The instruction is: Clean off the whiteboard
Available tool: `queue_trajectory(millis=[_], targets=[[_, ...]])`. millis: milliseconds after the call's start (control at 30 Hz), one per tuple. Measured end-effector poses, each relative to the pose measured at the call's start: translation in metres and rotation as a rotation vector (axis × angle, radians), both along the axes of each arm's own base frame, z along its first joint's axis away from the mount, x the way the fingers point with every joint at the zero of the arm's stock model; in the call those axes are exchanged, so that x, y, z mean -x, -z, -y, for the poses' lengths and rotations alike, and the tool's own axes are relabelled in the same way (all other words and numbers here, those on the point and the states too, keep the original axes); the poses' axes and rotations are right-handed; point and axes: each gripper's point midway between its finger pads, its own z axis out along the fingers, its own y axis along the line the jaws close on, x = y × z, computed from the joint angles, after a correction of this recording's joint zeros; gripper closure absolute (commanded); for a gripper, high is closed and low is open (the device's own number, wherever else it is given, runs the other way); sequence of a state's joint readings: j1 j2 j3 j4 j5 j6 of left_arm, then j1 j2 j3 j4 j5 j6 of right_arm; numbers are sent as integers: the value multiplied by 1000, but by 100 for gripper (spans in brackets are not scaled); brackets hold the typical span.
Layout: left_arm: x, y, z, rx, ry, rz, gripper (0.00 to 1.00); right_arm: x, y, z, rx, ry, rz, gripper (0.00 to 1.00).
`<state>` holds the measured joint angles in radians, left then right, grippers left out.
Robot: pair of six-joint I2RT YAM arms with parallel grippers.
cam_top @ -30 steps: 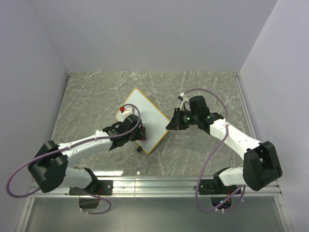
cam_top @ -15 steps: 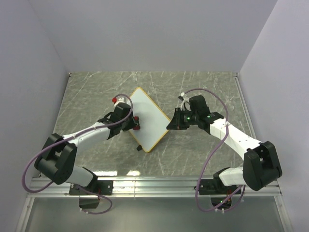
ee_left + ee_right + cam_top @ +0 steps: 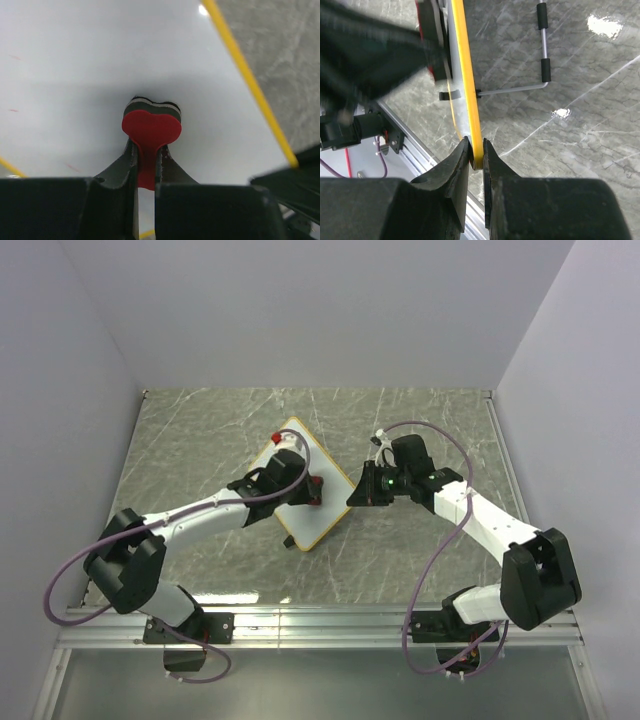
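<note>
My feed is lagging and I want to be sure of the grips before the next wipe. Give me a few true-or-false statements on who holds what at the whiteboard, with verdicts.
1. The left gripper is shut on the red-and-black eraser block. True.
2. The eraser lies loose, held by neither gripper. False: the left gripper holds it against the white face of the small yellow-framed whiteboard.
3. The right gripper hangs open, clear of the board. False: it pinches the board's yellow frame at the edge.
4. The white surface seen from the left wrist carries only faint red specks. True.
</note>
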<state>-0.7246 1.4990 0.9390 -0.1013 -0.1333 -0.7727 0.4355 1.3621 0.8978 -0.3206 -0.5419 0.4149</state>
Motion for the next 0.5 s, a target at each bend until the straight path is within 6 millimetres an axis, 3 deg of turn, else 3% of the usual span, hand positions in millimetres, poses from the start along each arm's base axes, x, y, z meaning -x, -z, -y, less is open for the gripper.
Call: queue_trajectory(millis=[100, 200, 333, 500], targets=[[16, -8, 20, 35, 48, 9, 100, 0, 1, 0, 0, 0, -3, 100], [21, -9, 23, 58, 46, 6, 100, -1, 1, -1, -3, -4, -6, 100], [16, -8, 16, 106, 14, -17, 100, -1, 0, -1, -5, -6, -6, 100], [10, 8, -9, 132, -57, -43, 100, -1, 1, -1, -4, -5, -5, 100]])
